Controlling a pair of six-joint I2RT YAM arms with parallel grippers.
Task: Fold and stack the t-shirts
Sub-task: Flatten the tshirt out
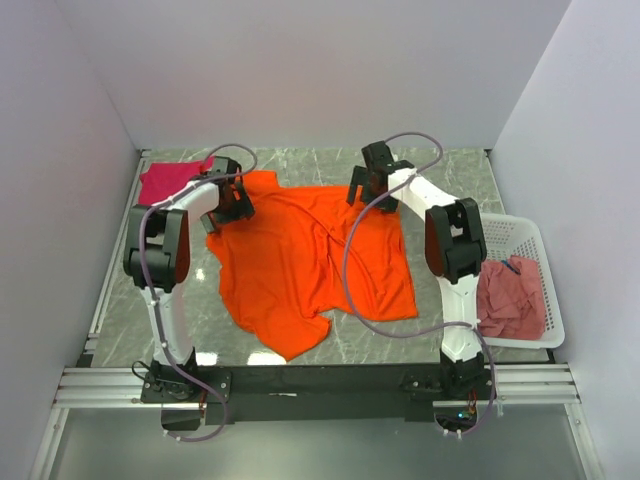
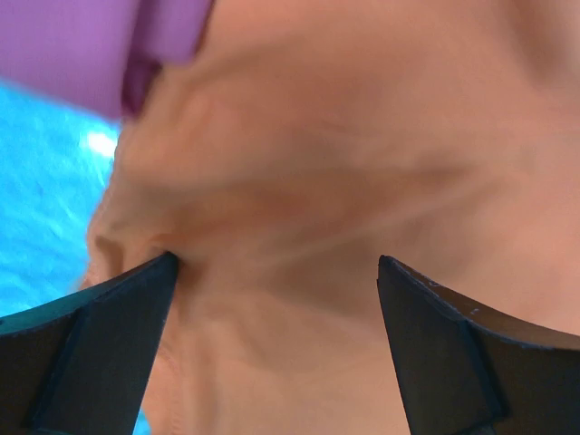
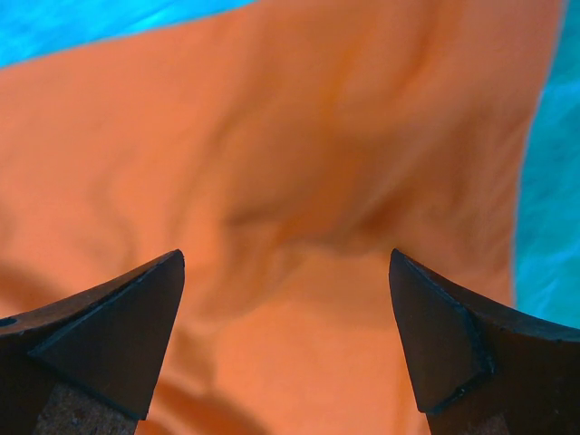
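The bright orange t-shirt (image 1: 305, 258) lies spread and wrinkled across the middle of the table. My left gripper (image 1: 236, 203) is open over its far left corner, with orange cloth (image 2: 299, 227) filling the gap between the jaws. My right gripper (image 1: 372, 190) is open over its far right edge, with orange cloth (image 3: 290, 208) between its jaws. A magenta-pink t-shirt (image 1: 165, 182) lies folded at the far left; it shows as a purple patch in the left wrist view (image 2: 82, 45). A dusty rose-pink shirt (image 1: 510, 298) lies in the basket. No blue shirt is in view.
A white plastic lattice basket (image 1: 532, 243) stands at the table's right edge beside the right arm. Grey walls close in the far side and both sides. A metal rail (image 1: 320, 380) runs along the near edge.
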